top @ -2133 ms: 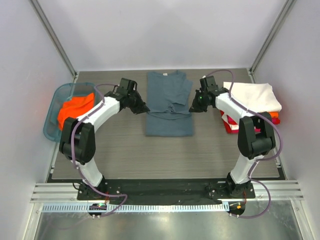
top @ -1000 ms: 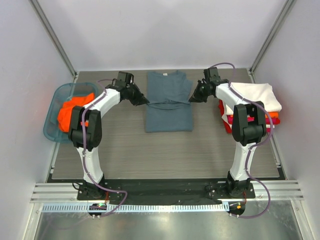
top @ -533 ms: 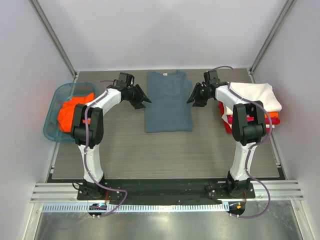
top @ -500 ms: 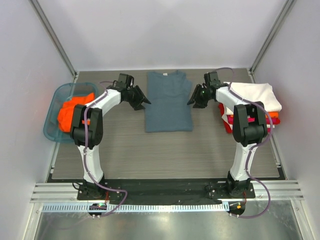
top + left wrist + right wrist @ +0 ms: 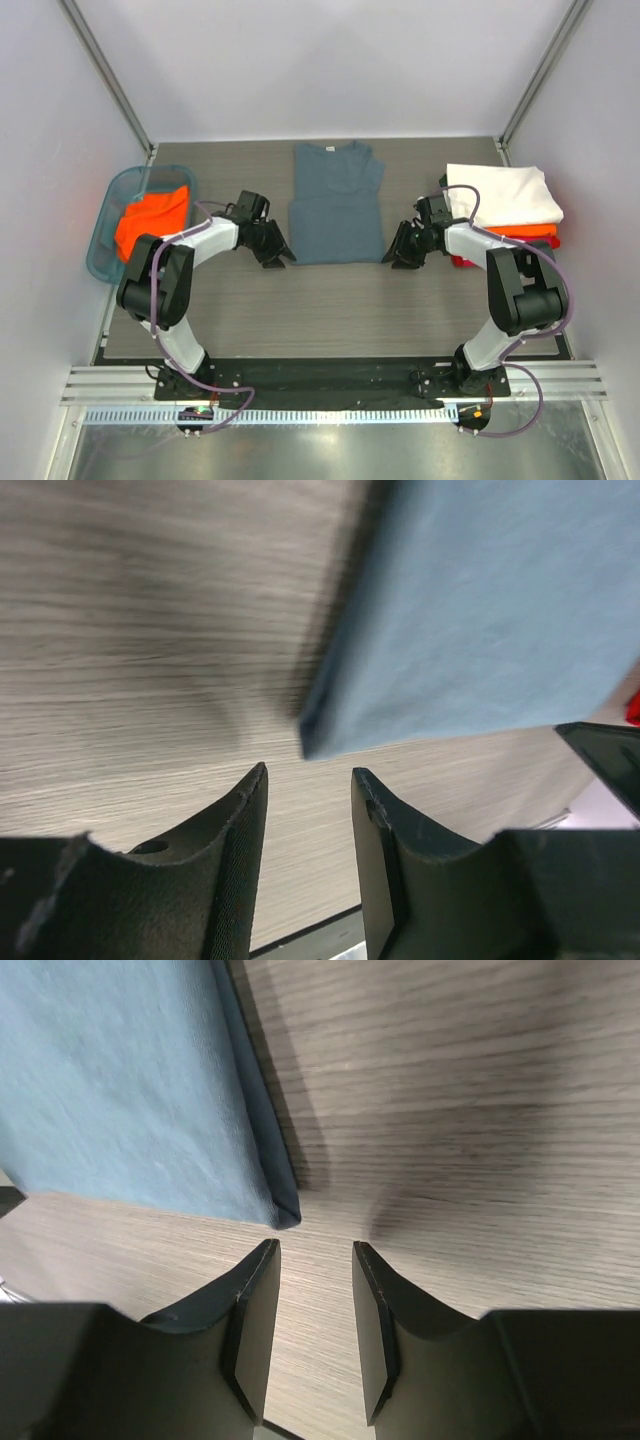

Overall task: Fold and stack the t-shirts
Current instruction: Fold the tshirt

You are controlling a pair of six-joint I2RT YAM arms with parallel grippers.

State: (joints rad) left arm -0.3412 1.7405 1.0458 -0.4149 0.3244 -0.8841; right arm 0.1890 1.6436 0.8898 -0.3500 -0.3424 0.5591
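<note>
The slate blue-grey t-shirt [image 5: 335, 203] lies flat at the middle back of the table, sleeves folded in. My left gripper [image 5: 282, 257] is open beside its near left corner [image 5: 310, 742], nothing between the fingers [image 5: 240, 830]. My right gripper [image 5: 392, 257] is open beside the near right corner [image 5: 285, 1215], also holding nothing. The blue cloth fills the upper right of the left wrist view and the upper left of the right one. At the right a folded white t-shirt [image 5: 502, 192] tops a stack with an orange layer [image 5: 525, 231] and a red one [image 5: 462, 260].
A teal plastic basket [image 5: 104, 240] at the left edge holds an orange t-shirt [image 5: 150, 218]. Grey walls and metal posts close in the back and sides. The arm bases [image 5: 330, 385] sit on a black rail at the near edge.
Both grippers let go of the blue-grey shirt's sides, opened, and moved toward me to the shirt's near corners. The shirt now lies flat with its sides folded in.
</note>
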